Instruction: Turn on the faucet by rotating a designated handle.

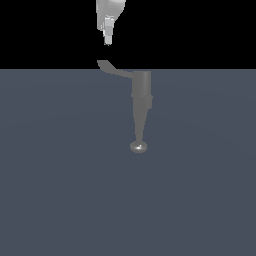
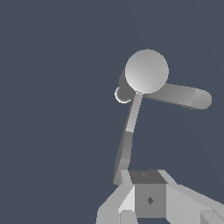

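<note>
Above the flat upturned handle [image 1: 114,69] hangs the pale blocky claw [image 1: 107,42].

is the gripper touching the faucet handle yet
No, in the exterior view the gripper hangs above the handle tip with a gap.

Flat, dim, shadowless render; small glint on the faucet [image 1: 138,146] knob

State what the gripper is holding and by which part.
Nothing held as far as shows: the gripper hangs just above the handle tip, and whether its fingers are open is unclear.
</note>
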Controlling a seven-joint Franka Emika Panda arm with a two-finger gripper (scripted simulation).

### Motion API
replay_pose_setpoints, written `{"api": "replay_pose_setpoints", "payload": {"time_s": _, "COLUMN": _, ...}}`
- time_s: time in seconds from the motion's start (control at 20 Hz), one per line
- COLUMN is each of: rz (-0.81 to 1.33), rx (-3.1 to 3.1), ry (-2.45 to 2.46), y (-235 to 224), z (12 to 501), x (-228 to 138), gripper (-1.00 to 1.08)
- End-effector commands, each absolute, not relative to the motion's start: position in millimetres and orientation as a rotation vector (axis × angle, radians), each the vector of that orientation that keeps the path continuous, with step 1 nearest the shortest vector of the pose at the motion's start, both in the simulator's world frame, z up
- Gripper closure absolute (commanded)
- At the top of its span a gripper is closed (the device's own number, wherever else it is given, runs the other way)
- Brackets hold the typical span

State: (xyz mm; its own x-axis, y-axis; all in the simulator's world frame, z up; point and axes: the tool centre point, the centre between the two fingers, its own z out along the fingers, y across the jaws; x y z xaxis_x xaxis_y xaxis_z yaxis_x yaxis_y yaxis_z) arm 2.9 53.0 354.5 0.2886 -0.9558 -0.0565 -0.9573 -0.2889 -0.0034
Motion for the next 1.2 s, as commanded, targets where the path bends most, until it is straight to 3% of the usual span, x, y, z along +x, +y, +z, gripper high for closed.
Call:
{"api": "replay_pose_setpoints", "payload": {"time_s": 0.0, "rz": 0.057, "rx": -2.437, "ry": 1.936, "y": 55, "z": 343, "x": 13, "gripper": 1.08}}
{"api": "replay_pose_setpoints", "payload": {"time_s": 0.55, "rz": 0.013, "rx": -2.261, "ry": 2.174, "y": 61, "z": 308, "x": 43, "gripper": 1.08}}
{"api": "replay_pose_setpoints", "payload": {"time_s": 1.15, "rz": 0.0, "rx": -2.222, "ry": 2.222, "y": 63, "z": 300, "x": 48, "gripper": 1.08}}
